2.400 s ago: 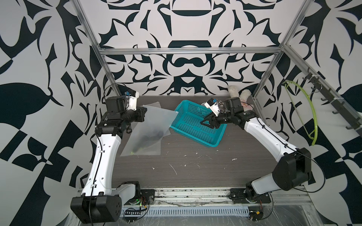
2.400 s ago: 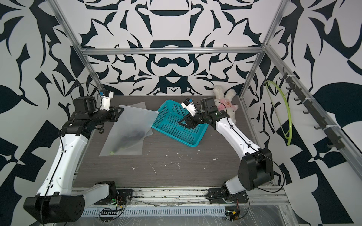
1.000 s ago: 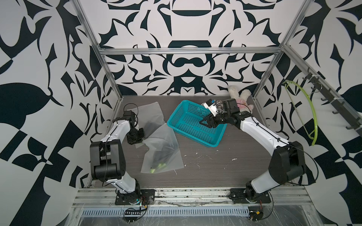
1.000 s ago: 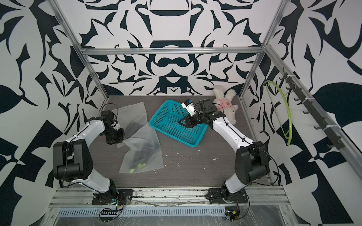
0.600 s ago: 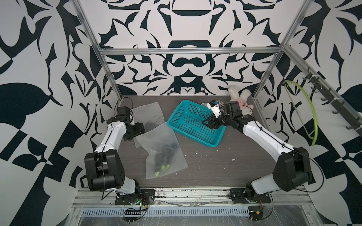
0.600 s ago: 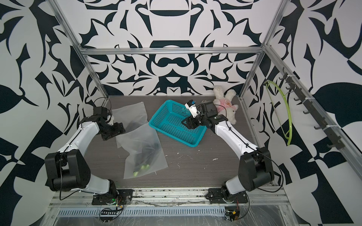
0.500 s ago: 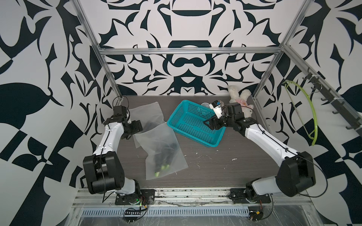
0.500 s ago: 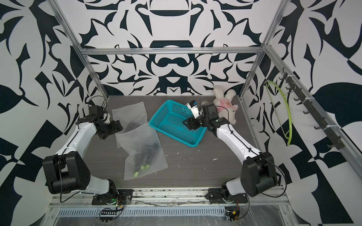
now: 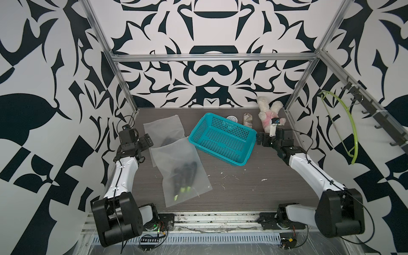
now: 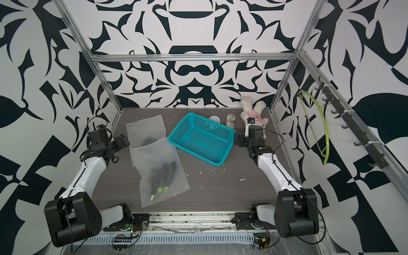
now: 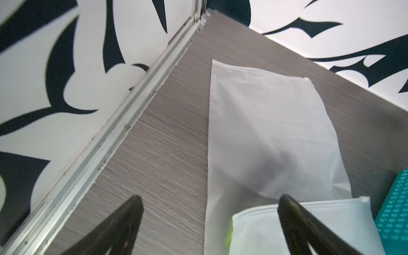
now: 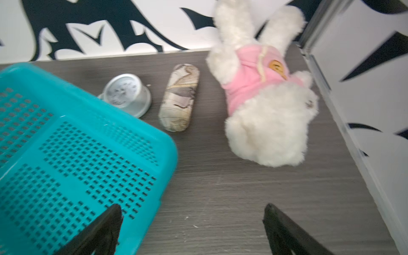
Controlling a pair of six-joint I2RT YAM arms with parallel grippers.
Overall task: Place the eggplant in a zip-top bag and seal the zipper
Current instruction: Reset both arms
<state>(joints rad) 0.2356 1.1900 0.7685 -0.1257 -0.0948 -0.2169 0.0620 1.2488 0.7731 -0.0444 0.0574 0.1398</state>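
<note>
A frosted zip-top bag (image 9: 183, 163) lies flat left of the table's middle in both top views, with the dark eggplant (image 9: 186, 173) inside and green stem ends toward the front. Its zipper edge (image 11: 313, 204) points to the back; I cannot tell whether it is sealed. It overlaps a second bag (image 9: 162, 129) behind it that holds a dark shape (image 11: 280, 162). My left gripper (image 9: 147, 141) stands open and empty just left of both bags, fingertips (image 11: 135, 202) spread above the wood. My right gripper (image 9: 261, 140) hangs open and empty beside the teal basket's right corner.
The teal basket (image 9: 220, 138) sits at mid-back, tilted, with nothing in it. Behind it are a metal tin (image 12: 125, 95), a marbled case (image 12: 178, 97) and a white plush rabbit (image 12: 265, 110) by the back right post. Pale crumbs dot the wood (image 9: 229, 176).
Both grippers opened. The left let go of the eggplant bag, which now lies flat, and drew back left. The right came from above the basket and moved to its right.
</note>
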